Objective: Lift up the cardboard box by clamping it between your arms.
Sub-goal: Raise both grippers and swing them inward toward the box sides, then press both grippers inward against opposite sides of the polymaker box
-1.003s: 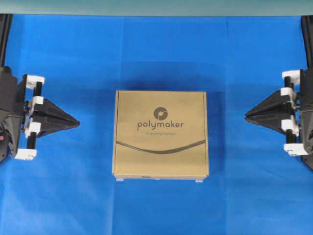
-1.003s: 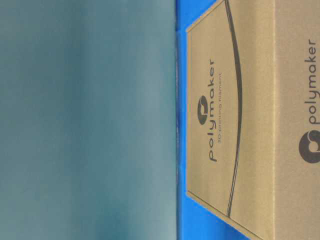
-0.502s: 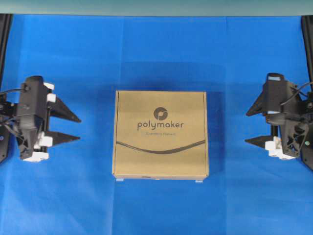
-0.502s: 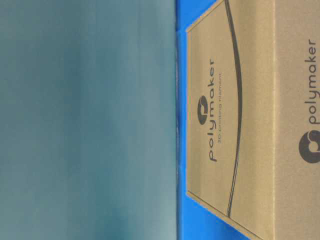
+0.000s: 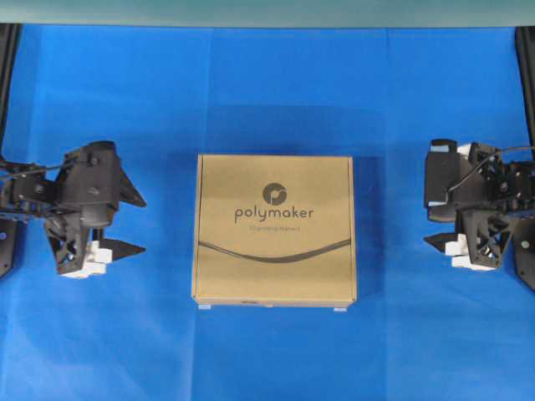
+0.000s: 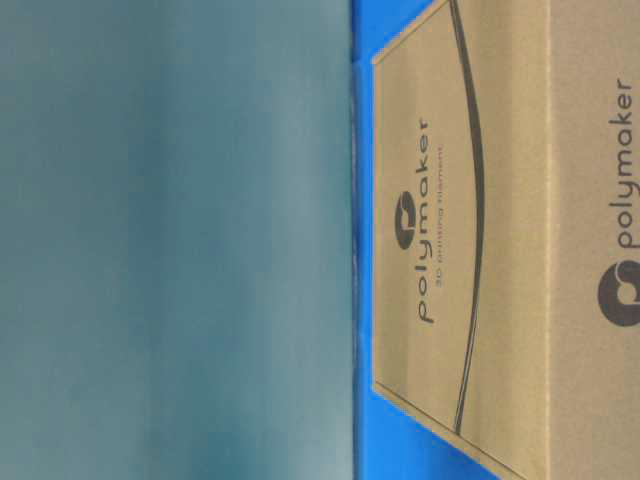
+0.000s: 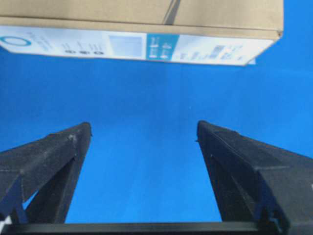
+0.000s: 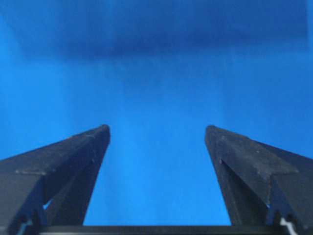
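I see the flat square brown cardboard box [image 5: 275, 230] lying at the centre of the blue table [image 5: 276, 92]. Its lid reads "polymaker" beneath a round dark emblem; the smaller line below is illegible. The left end effector [image 5: 138, 225] at 9 o'clock and the right end effector [image 5: 431, 219] at 3 o'clock stand wide apart, holding nothing, clear of the box.

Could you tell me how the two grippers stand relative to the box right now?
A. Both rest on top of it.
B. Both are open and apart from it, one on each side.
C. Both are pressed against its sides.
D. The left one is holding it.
B: blue cloth shows between the box and the left gripper and the right gripper, and both wrist views show empty, spread jaws.
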Robot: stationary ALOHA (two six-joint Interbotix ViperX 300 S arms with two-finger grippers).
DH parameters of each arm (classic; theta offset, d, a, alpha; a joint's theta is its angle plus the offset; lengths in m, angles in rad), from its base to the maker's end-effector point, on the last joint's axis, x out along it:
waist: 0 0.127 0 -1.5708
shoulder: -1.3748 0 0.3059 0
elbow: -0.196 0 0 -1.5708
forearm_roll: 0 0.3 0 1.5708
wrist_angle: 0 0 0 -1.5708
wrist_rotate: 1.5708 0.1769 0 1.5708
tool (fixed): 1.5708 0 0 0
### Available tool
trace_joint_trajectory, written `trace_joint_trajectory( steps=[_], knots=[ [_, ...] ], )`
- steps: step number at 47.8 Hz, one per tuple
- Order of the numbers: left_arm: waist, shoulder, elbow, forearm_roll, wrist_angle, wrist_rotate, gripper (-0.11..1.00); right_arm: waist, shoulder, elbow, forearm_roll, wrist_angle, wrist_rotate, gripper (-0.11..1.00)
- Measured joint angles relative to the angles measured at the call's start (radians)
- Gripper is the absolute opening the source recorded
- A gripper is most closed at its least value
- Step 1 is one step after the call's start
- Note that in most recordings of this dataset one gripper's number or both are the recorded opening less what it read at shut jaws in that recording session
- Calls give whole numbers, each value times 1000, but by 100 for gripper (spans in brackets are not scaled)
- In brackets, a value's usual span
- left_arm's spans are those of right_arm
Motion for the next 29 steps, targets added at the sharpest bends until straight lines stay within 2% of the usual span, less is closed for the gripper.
trace_joint_trajectory(
  steps=[15,29],
  knots=[
    [5,140,-51,0,2,12,84,-8,121,12,0,-129,0,99],
    [11,245,-106,0,2,15,84,-9,284,-32,0,-232,0,99]
  ],
)
